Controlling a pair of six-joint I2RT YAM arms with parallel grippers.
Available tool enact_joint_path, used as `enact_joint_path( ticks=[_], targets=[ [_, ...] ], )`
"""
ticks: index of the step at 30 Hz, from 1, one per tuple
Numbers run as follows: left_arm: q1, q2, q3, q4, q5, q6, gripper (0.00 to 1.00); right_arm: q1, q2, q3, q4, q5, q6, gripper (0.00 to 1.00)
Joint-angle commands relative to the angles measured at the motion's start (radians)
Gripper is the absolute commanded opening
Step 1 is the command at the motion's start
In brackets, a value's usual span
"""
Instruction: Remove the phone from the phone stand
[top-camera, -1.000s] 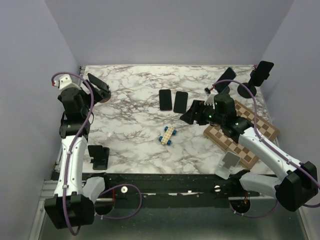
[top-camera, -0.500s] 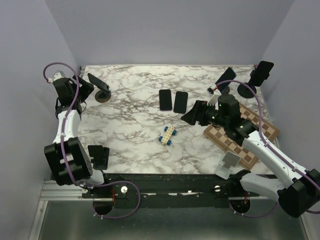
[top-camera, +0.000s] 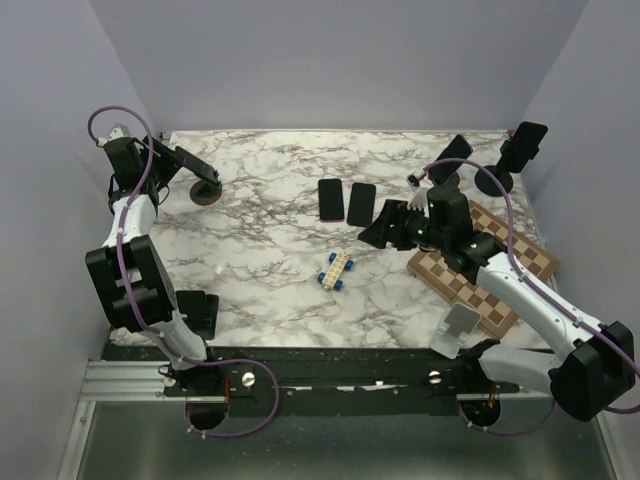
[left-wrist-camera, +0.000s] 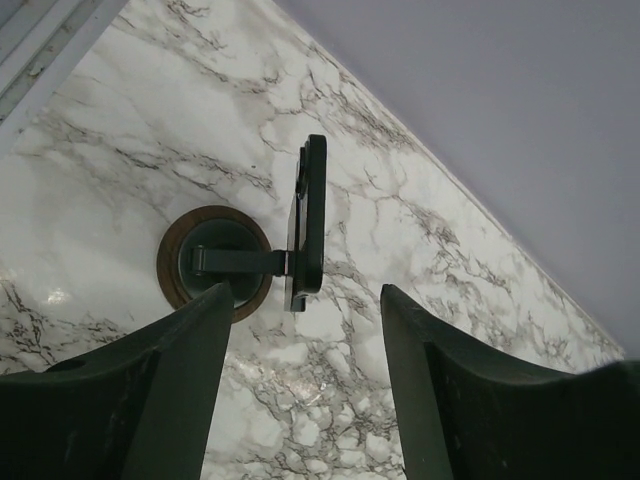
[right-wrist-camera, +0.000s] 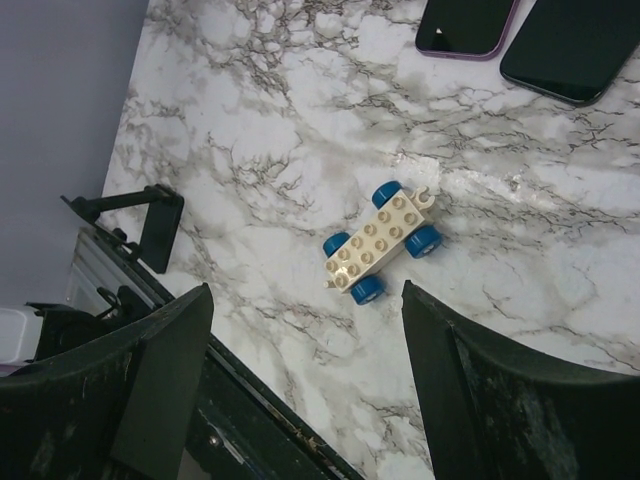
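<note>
A dark phone (top-camera: 193, 164) sits tilted in a black stand with a round brown base (top-camera: 207, 193) at the far left of the marble table. My left gripper (top-camera: 168, 164) is open and empty just left of it. In the left wrist view the phone (left-wrist-camera: 310, 215) stands edge-on on the stand (left-wrist-camera: 214, 262), just beyond my open left gripper (left-wrist-camera: 306, 335). My right gripper (top-camera: 385, 226) is open and empty above mid-table, and in the right wrist view the right gripper (right-wrist-camera: 305, 300) hovers near a toy car (right-wrist-camera: 383, 240).
Two phones (top-camera: 331, 198) (top-camera: 361, 203) lie flat mid-table. The white and blue toy car (top-camera: 337, 270) is in front of them. A chessboard (top-camera: 500, 290) lies right. Two more phones on stands (top-camera: 452, 156) (top-camera: 525, 145) are back right. A black stand (top-camera: 197, 312) and a white stand (top-camera: 460, 328) sit near the front edge.
My left arm has swung back into the far left corner, and its gripper now sits beside the phone on the stand. My right arm has only shifted slightly.
</note>
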Motion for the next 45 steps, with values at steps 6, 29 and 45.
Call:
enact_joint_path(
  ticks=[6,29,45],
  targets=[
    [-0.015,0.088,0.089,-0.022,0.017,0.001,0.61,0.000,0.036,0.002,0.049,-0.059,0.031,0.84],
    [-0.059,0.139,0.135,-0.096,-0.070,0.110,0.41,-0.001,0.011,-0.019,0.053,-0.073,0.065,0.84],
    [-0.059,0.124,0.130,-0.052,-0.027,0.129,0.18,0.000,0.005,-0.032,0.056,-0.076,0.079,0.84]
  ],
)
